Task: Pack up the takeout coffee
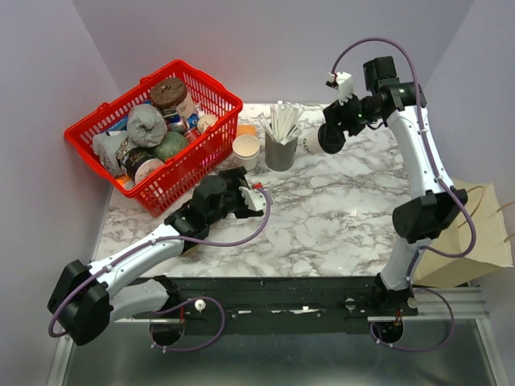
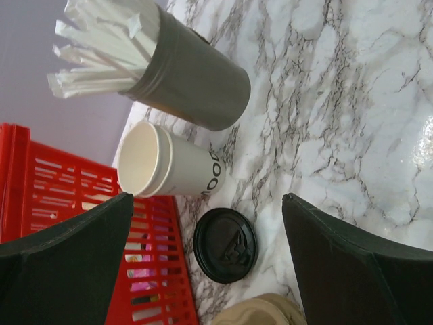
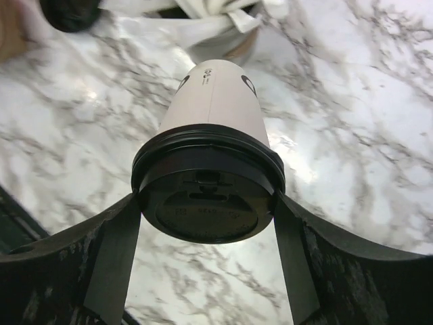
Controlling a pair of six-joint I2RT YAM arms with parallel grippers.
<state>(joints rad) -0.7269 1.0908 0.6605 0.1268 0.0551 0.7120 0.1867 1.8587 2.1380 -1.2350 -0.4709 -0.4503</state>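
The right gripper [image 3: 206, 206] pinches the takeout coffee [image 3: 215, 115] (at its lid).

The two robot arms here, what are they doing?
The right gripper is shut on the cream paper cup with a black plastic lid, by its lid, near the grey cup of white sticks. The left gripper is open beside the red plastic basket. A brown paper bag stands past the right edge of the marble table.

left gripper [image 2: 208, 198], jaws spread wide
between its dark fingers [image 2: 61, 271] a round black plastic lid [image 2: 225, 245] lies flat on the white marble-patterned table [image 2: 352, 101], just beside a stack of cream paper cups [image 2: 169, 168]; past them a grey cup [image 2: 189, 78] of white sticks [image 2: 101, 47], and a red plastic mesh basket [image 2: 40, 183] alongside.
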